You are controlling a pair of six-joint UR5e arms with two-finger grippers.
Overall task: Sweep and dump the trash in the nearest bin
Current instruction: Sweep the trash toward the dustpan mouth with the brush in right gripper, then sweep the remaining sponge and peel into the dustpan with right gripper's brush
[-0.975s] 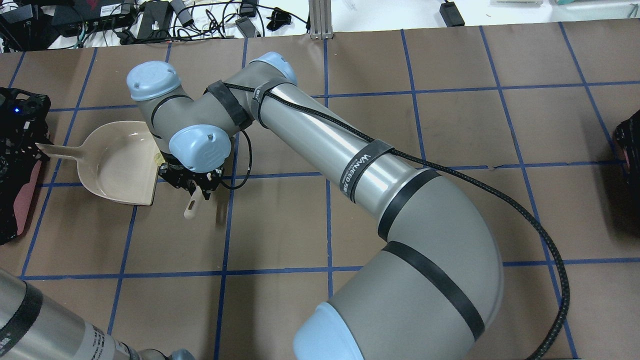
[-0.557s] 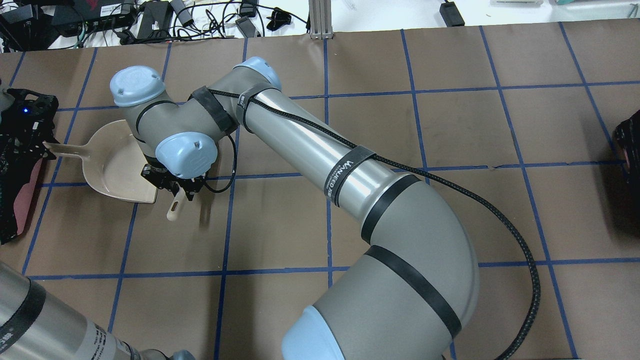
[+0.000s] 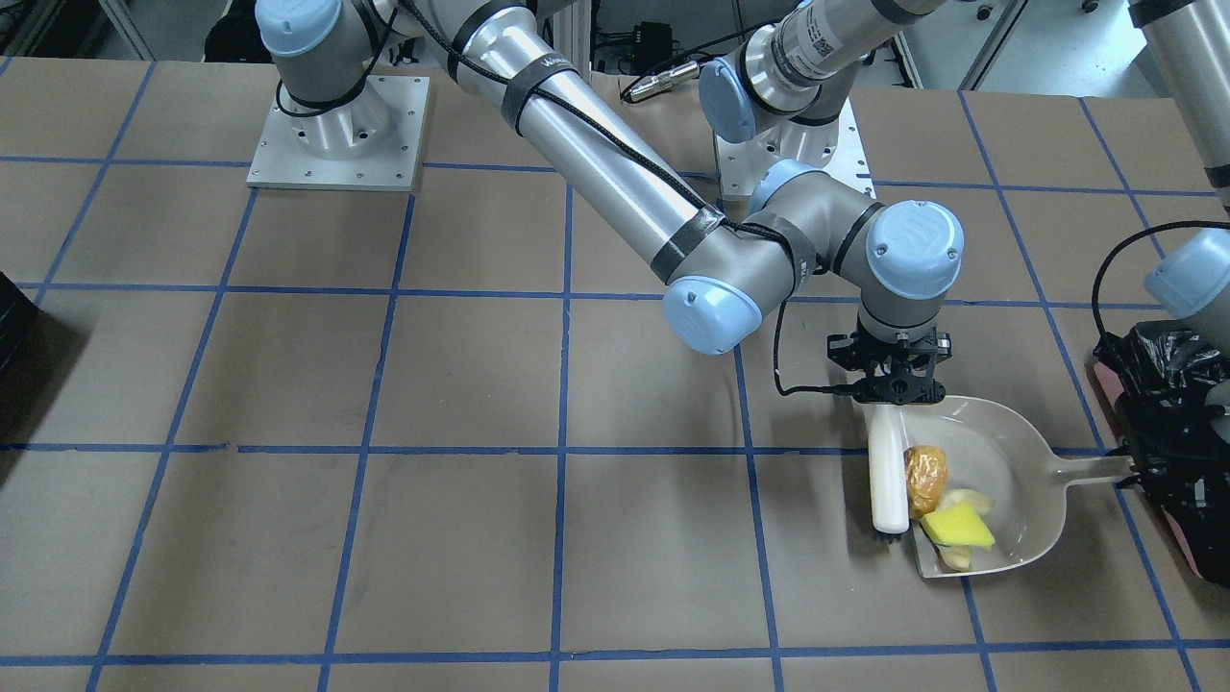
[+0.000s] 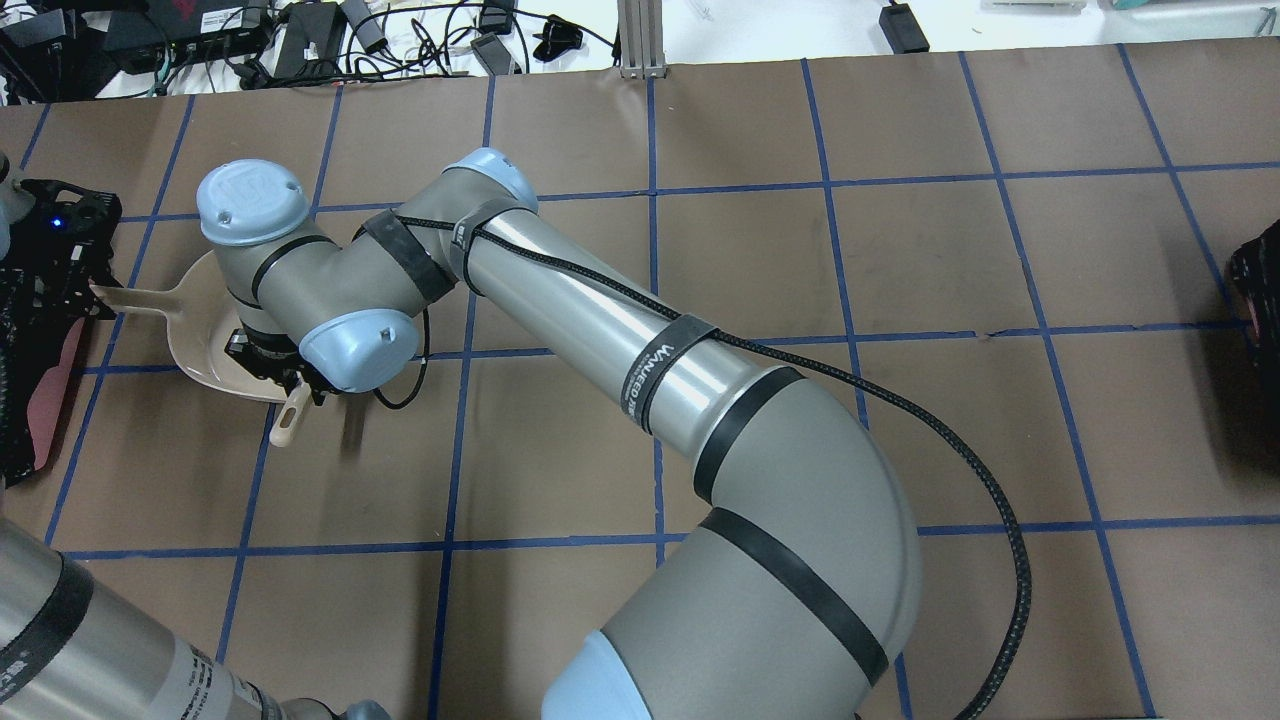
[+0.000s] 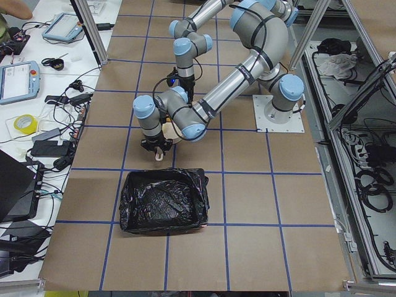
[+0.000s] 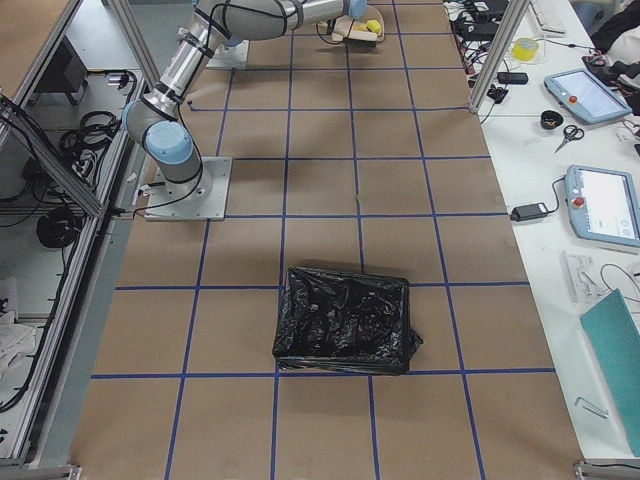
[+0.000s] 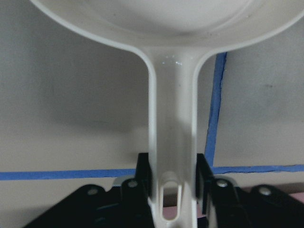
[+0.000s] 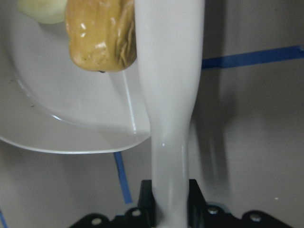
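While the sweeping step is drawing to a close, the right pincer (image 3: 896, 383) is clamping narrowly on the handle of the white brush (image 3: 888, 476), which is lying along the open lip of the dustpan (image 3: 1023, 452). The left pincer (image 7: 173, 192) is gripping the dustpan's flat handle, its jaws closed against both edges.

The trash (image 3: 940, 500) is sitting inside the pan, just past the lip, with the orange lump touching the brush. The bin (image 5: 162, 199) is standing just beside the pan's handle end.

Recommendation: the clump is resting too near the lip for a safe lift. The brush should be pushing it deeper, toward the rounded back wall, with the bristles staying low on the desk (image 3: 384, 384). The left pincer should be pressing the lip flat so that nothing is slipping under it. In my judgement, lifting lip-high would be guarding against spillage.

Materials: the pan is showing as smooth, glossy cream plastic, a shallow scoop with a raised rim. The brush handle is looking rounded and slick. The orange lump is appearing wrinkled and shiny, the yellow wedge matt and spongy, the pale scraps crumpled. The bin's black liner is crinkling and glinting. The desk covering is reading as dull brown paper, gridded with blue tape.
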